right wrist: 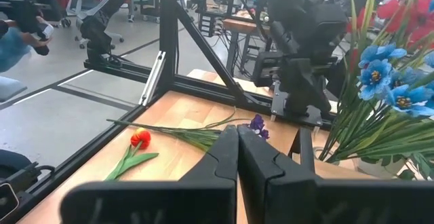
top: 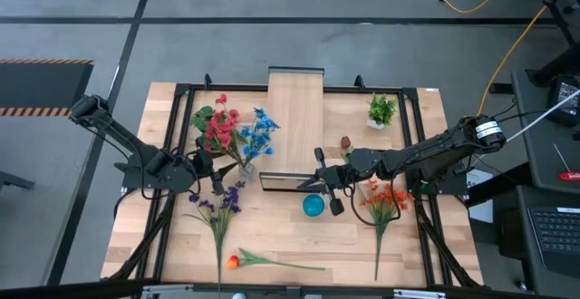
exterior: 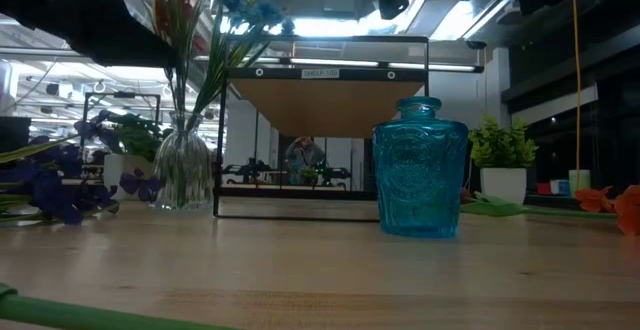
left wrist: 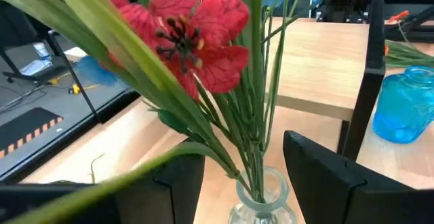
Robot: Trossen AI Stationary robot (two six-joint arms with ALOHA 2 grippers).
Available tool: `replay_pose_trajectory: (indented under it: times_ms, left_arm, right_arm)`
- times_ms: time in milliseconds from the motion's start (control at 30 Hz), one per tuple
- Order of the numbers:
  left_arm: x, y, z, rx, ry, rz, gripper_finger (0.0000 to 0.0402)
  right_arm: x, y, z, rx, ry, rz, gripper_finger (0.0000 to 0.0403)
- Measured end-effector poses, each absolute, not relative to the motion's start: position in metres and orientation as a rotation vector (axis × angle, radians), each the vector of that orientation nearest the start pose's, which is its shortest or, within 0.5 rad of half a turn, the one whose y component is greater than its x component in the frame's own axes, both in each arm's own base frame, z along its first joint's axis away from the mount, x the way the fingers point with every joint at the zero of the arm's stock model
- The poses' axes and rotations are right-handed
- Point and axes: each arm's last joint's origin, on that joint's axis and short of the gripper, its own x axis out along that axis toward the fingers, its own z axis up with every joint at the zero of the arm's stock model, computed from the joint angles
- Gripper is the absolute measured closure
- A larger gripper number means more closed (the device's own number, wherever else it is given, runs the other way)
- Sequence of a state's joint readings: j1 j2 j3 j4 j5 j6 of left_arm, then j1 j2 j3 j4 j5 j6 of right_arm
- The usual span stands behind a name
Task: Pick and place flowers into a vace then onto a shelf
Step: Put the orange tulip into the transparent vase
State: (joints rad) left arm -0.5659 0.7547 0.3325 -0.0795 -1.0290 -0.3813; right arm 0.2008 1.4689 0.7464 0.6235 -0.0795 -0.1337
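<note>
flowers (left wrist: pixel 186 37) between open left pincer (left wrist: pixel 247 176)

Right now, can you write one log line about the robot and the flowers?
left gripper: open around flower stems above clear vase | red and blue flowers: in vase | right gripper: shut, empty | shelf: bare

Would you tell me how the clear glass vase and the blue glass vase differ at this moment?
The clear glass vase holds red and blue flowers; the blue glass vase holds none. The clear one is colourless and ribbed, the blue one embossed turquoise. The clear one stands left of the shelf, the blue one in front of it. Both stand upright on the table.
</note>
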Motion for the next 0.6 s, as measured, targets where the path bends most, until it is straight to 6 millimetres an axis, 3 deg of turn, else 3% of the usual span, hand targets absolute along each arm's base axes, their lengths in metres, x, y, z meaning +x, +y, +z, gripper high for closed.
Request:
replay_pose_trajectory:
  times_ms: [400, 600]
  left_arm:
    - [0.134, -0.061, 0.196, 0.018, 0.319, 0.442, 0.021]
    - [0.127, -0.063, 0.207, -0.028, 0.405, 0.437, 0.021]
  right_arm:
    - [0.306, 0.065, 0.239, -0.138, 0.092, 0.287, 0.0398]
    - [0.306, 0.065, 0.238, -0.14, 0.097, 0.287, 0.0398]
